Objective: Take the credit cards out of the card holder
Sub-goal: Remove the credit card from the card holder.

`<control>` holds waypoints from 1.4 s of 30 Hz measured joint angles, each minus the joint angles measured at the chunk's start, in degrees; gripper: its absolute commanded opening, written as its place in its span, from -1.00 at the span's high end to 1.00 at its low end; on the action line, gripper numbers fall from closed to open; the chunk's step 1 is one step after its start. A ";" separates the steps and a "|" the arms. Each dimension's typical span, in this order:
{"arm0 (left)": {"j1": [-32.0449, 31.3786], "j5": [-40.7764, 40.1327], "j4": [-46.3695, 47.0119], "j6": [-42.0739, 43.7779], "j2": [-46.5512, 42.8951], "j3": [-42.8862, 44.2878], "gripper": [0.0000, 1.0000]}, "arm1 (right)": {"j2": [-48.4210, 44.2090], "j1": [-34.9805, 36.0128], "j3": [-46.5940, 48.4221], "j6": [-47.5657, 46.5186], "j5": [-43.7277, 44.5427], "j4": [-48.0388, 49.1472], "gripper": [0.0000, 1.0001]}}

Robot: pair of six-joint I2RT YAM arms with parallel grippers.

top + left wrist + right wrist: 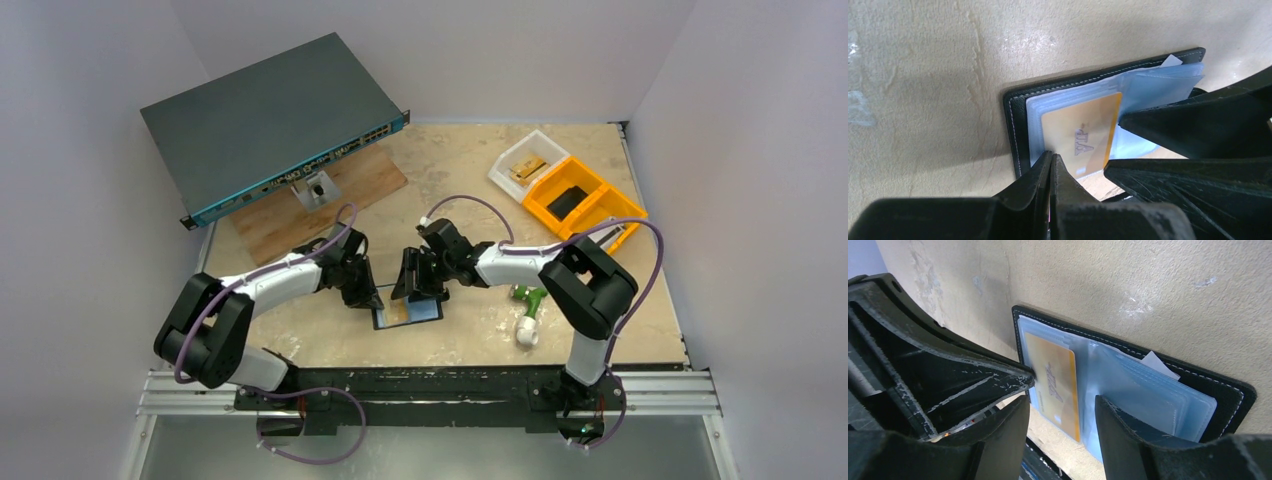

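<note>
The card holder (379, 319) lies open on the table, a black wallet (1015, 116) with pale blue clear sleeves (1153, 390) fanned inside. A gold credit card (1083, 131) marked VIP sits in the front sleeve. My left gripper (1052, 156) is shut, its tips touching the card's corner; nothing shows between them. My right gripper (1063, 420) stands open astride the card's near end, one finger (1133, 440) resting on the blue sleeves. A white corner (1173, 60) peeks from behind the sleeves.
A big dark grey network switch (270, 120) sits at the back left on a wooden board (300, 215). At the back right are an orange tray (580, 200) and a clear tray (525, 165). A green and white object (527, 315) lies to the right of the wallet.
</note>
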 measured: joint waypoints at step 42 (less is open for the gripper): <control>-2.54 -2.25 -0.44 -6.14 2.36 1.01 1.00 | 1.90 -4.52 -15.21 7.34 -13.77 29.92 0.51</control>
